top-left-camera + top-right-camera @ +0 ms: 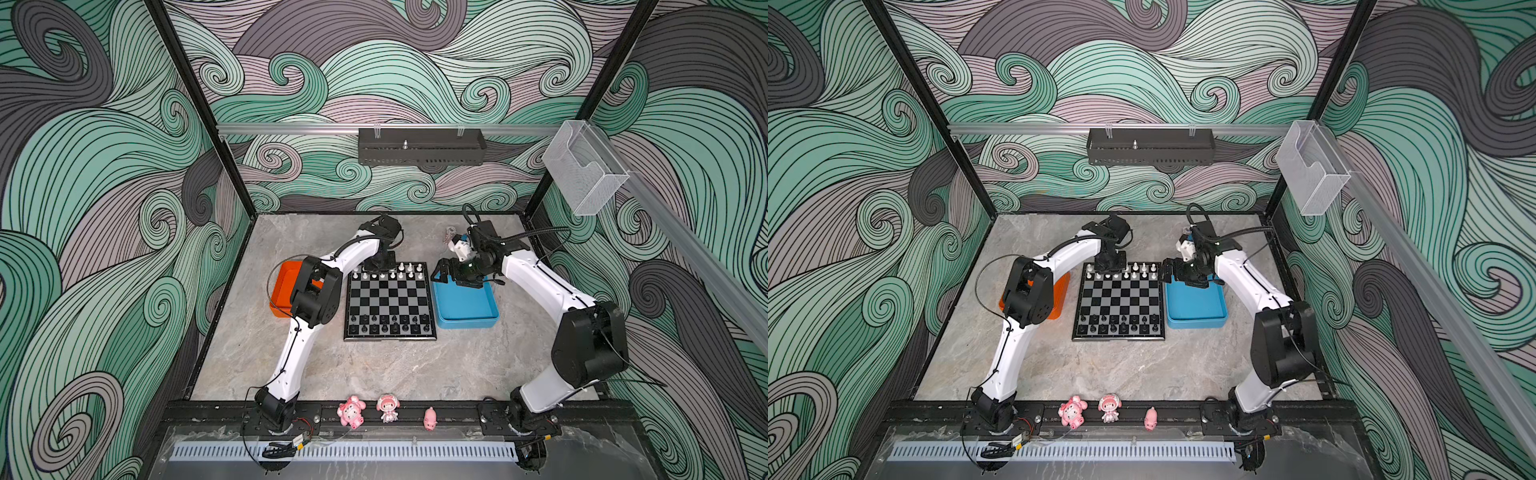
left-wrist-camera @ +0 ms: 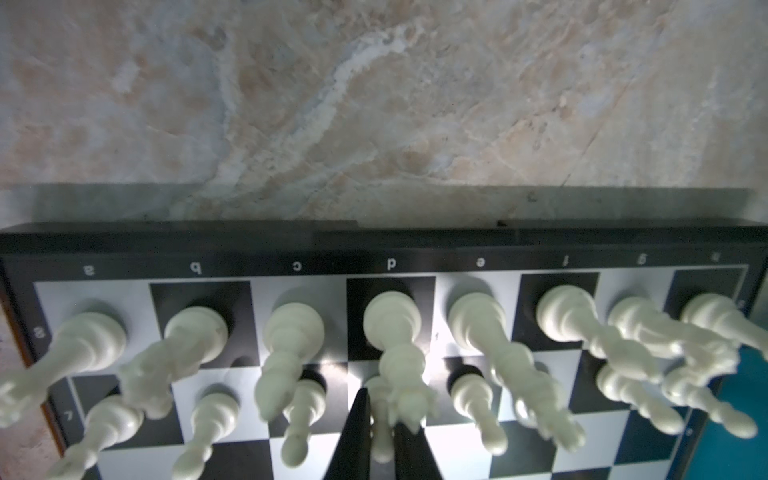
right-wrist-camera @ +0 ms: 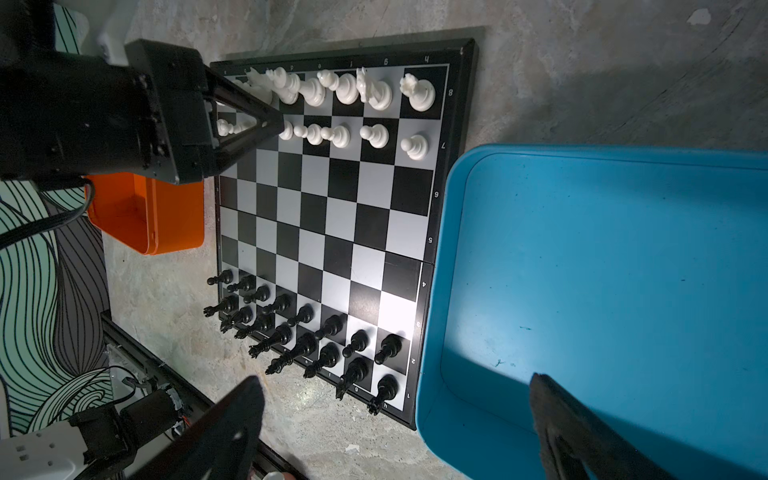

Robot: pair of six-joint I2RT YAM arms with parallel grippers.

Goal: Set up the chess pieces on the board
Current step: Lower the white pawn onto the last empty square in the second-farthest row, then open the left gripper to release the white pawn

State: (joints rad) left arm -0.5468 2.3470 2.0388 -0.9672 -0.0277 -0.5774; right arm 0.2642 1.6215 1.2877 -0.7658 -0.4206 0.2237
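The board (image 1: pixel 388 297) lies mid-table between two trays. White chess pieces (image 1: pixel 409 272) fill its two far rows and black chess pieces (image 1: pixel 388 324) its two near rows. My left gripper (image 1: pixel 379 270) points down over the white rows. In the left wrist view it (image 2: pixel 382 409) is shut on a white pawn (image 2: pixel 382 440) standing in the pawn row on the d file, in front of the queen (image 2: pixel 392 324). My right gripper (image 1: pixel 441 272) hangs open and empty over the far left corner of the blue tray (image 1: pixel 469 322). In the right wrist view its fingertips (image 3: pixel 249 390) are wide apart.
An orange tray (image 1: pixel 284 286) sits left of the board, partly under my left arm. The blue tray (image 3: pixel 432 291) lies against the board's right edge. Three pink figurines (image 1: pixel 352 411) stand on the front rail. Walls enclose the table on the left, right and far sides.
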